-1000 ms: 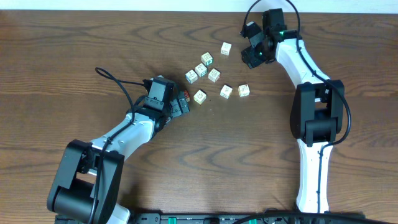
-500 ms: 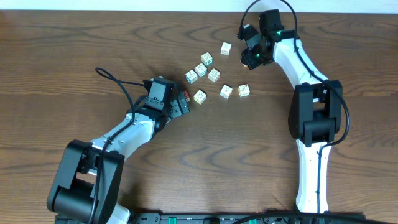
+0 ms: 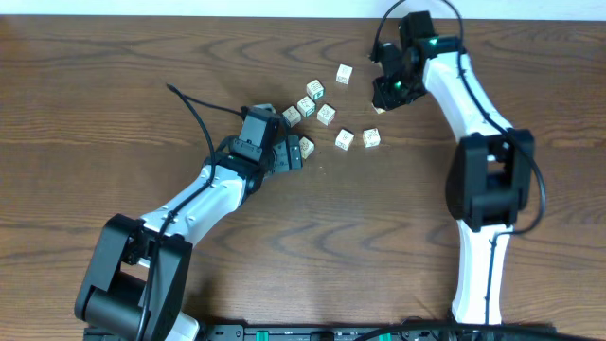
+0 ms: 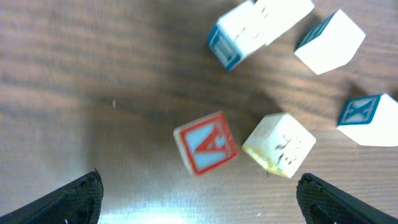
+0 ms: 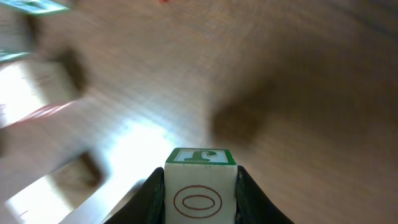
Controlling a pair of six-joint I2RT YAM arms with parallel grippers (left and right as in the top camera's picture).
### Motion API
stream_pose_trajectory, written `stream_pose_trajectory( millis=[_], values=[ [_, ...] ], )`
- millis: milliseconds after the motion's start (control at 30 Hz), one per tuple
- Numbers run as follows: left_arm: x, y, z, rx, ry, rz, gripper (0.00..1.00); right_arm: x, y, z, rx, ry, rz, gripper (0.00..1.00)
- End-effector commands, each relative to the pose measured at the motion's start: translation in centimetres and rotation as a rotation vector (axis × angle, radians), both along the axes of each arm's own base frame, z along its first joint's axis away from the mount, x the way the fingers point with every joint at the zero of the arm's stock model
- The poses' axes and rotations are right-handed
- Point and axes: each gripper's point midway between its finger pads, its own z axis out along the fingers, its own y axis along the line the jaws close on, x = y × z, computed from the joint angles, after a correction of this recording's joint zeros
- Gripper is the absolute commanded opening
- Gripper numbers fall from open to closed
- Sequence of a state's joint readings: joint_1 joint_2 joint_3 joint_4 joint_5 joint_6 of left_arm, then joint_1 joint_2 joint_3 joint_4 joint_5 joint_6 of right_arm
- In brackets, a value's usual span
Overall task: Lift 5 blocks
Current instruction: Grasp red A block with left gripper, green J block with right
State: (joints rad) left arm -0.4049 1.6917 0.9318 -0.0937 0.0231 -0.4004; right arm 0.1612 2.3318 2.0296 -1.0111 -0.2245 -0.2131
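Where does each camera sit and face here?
Overhead: above the table, facing down; left arm, right arm, scattered blocks.
Left wrist: on left arm, facing down at the red block; open left end effector, fingertips at bottom corners.
Right wrist: looks along the right end effector, shut on a green-lettered block.
Shared: overhead and left wrist show the same block cluster.

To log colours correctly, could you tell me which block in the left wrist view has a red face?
The block with the red-framed A; the cream block beside it is pale, and the other blocks show blue.
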Motion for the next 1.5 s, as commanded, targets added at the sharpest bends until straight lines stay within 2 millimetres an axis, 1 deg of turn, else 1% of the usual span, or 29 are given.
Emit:
stream_pose_trajectory(
  millis=[0,100,200,233,300,367,467,600,700,767,833,900,967,1033,1133,1167,1267,1467],
  values=[
    [1.6,0.2,1.4,0.046,-0.057,-0.044,0.99,-2.1,1.1,7.7,0.069,-0.043,-0.050,0.01],
    [2.1,0.4,1.1,0.052,-0.056,-0.044,0.99,-5.6,1.2,10.0,0.069,0.035,-0.097,0.01],
    [2.4,0.1,0.1,0.044,-0.053,-0.050,1.00,-8.9,1.5,11.6,0.057,0.091,-0.115,0.02],
    [2.5,-0.1,-0.3,0.040,-0.047,-0.057,1.00,-9.9,1.5,11.9,0.042,0.105,-0.127,0.01],
    [2.4,-0.7,-1.3,0.035,-0.033,-0.085,0.94,-11.9,1.6,12.3,0.031,0.123,-0.137,0.01],
    [2.3,-0.8,-2.4,0.047,-0.017,-0.103,0.92,-13.9,1.9,12.3,0.034,0.126,-0.133,0.02],
    [2.1,-0.8,-3.5,0.080,0.002,-0.139,0.91,-16.9,2.4,11.6,0.048,0.106,-0.132,0.02],
    [2.0,-0.7,-3.6,0.089,0.005,-0.148,0.89,-20.2,2.7,10.1,0.076,0.071,-0.147,0.01],
    [2.1,-0.7,-3.6,0.081,0.004,-0.137,0.85,-22.8,2.7,7.7,0.076,0.102,-0.165,0.01],
    [2.1,-0.7,-3.5,0.069,0.007,-0.114,0.80,-24.7,2.4,5.3,0.054,0.157,-0.172,0.01],
    [2.2,-0.4,-3.6,0.063,0.011,-0.071,0.71,-26.0,2.4,3.1,0.038,0.195,-0.168,0.01],
    [2.2,-0.3,-3.6,0.040,0.024,-0.029,0.65,-27.0,2.7,1.3,0.033,0.211,-0.147,0.01],
    [2.1,-0.3,-3.7,0.012,0.037,0.014,0.64,-27.5,3.0,0.1,0.031,0.205,-0.137,0.01],
    [2.0,-0.2,-3.7,-0.009,0.050,0.051,0.61,-27.4,3.4,-0.6,0.033,0.182,-0.134,0.02],
    [1.9,-0.2,-3.8,-0.044,0.069,0.110,0.55,-26.9,3.2,-1.5,0.015,0.146,-0.162,0.03],
    [1.8,-0.1,-3.9,-0.054,0.076,0.129,0.55,-26.8,3.1,-1.8,0.016,0.142,-0.168,0.04],
    [1.8,0.2,-4.0,-0.056,0.085,0.168,0.50,-27.0,3.1,-2.9,0.016,0.158,-0.192,0.03],
    [2.3,0.9,-3.7,-0.011,0.048,0.171,0.50,-28.2,3.6,-6.1,-0.007,0.202,-0.186,0.03]
  ],
)
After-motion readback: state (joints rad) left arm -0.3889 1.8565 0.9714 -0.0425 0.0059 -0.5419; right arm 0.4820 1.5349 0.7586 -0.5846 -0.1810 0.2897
